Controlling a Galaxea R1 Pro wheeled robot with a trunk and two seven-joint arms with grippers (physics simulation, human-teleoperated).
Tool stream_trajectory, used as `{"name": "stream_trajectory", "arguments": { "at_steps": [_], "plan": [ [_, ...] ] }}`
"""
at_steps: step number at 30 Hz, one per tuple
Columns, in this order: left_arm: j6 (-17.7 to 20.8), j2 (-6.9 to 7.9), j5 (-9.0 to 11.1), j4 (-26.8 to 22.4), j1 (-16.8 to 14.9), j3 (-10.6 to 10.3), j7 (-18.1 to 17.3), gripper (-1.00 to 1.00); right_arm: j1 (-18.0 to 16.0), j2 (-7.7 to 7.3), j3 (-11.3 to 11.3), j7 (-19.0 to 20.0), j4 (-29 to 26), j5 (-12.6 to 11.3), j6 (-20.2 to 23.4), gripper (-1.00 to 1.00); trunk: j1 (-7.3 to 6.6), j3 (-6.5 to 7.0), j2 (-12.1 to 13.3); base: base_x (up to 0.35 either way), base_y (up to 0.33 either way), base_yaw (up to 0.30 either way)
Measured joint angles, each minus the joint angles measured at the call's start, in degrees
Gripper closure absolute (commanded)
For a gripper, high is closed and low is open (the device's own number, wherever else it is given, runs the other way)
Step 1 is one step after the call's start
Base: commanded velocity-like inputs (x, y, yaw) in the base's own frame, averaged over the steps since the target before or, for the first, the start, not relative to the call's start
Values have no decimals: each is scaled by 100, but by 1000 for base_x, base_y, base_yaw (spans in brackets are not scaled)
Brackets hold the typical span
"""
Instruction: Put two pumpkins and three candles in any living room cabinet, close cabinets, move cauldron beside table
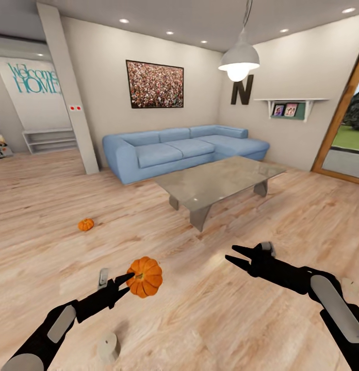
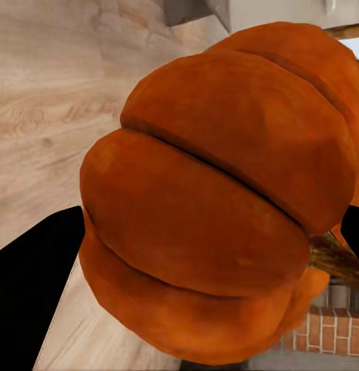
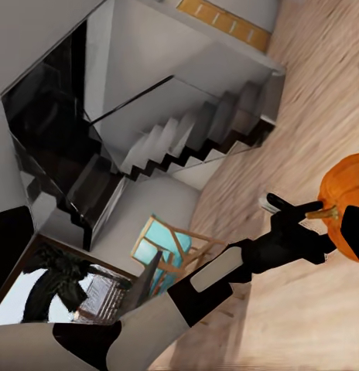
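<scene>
Item: one pumpkin (image 1: pixel 145 277) clenched in our left fingers (image 1: pixel 129 282); right fingers (image 1: pixel 237 255) spread, empty. Outstanding: second pumpkin (image 1: pixel 86 224) on floor (image 1: pixel 200 319), candles, cabinet, cauldron.

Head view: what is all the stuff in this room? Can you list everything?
pumpkins: 2, orange; one in the left gripper, one on the floor beyond
candle: 1, greyish-tan, floor by the left arm
table: 1, glossy grey, mid-room
sofa: 1, light blue, behind the table
lamp: 1, white, hanging over the table
picture: 1, speckled, back wall
left gripper: black, shut on a pumpkin
right gripper: black, open, empty
</scene>
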Motion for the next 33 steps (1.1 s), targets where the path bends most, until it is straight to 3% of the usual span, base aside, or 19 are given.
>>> {"name": "stream_trajectory", "arguments": {
  "at_steps": [7,23,33],
  "plan": [
    [-28,24,67,11,15,5,-10,100,0,-8,0,28,1,1,-1,-100,0,-14,0,0,40,275],
    [-27,35,73,17,17,8,-11,100,1,-9,-1,59,1,-24,-7,-100,0,-45,0,0,277,273],
    [-26,34,74,17,17,8,-10,100,2,-5,-1,93,18,-6,-86,-100,0,-46,0,0,290,47]
  ]
}}
